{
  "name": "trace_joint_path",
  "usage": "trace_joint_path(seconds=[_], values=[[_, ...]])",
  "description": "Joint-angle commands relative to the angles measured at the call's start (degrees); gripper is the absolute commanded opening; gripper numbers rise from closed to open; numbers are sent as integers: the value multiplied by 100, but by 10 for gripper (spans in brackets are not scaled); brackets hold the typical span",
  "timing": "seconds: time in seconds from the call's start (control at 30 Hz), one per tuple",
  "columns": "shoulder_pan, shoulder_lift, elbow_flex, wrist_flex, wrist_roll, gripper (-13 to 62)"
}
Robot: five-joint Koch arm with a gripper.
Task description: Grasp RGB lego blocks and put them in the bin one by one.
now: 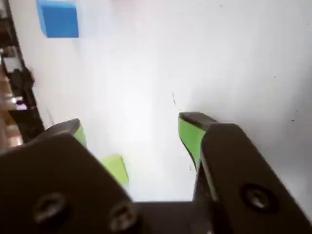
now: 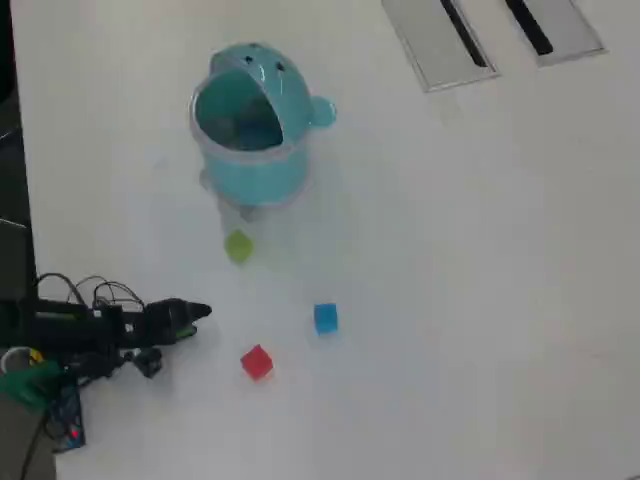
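Wrist view: the gripper is being shown from behind, its two dark jaws being held well apart, with bare white table being seen in the gap between them. Green pads are being shown on the inner faces of the fingers. Nothing is being held between the jaws, and no block is being touched by them. A blurred yellow-green patch is being seen low beside the left-hand jaw in this view; it is not part of the pad but the yellow-green block lying on the table. The blue block is being seen at the upper left corner of this view, well apart from the fingertips.

In the overhead view, the arm is being seen lying low at the left edge of the table, with the gripper being pointed towards the right. The red block is being seen just below and right of the tip, near but apart from it. The blue block is lying further right, and the yellow-green block is lying above the tip, just below the bin. The teal bin is standing upright near the top centre, its opening facing the camera, and no block can be made out inside it
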Motion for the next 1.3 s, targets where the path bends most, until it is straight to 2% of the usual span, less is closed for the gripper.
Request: trace_joint_path(seconds=[0.0,0.37,0.53,0.77,1.13,1.27], values=[[-9,334,422,369,-26,346],[88,334,422,264,-79,346],[62,343,422,-431,-97,345],[396,352,422,-1433,-1020,329],[483,360,422,-2646,-1564,332],[598,369,422,-3155,-2285,333]])
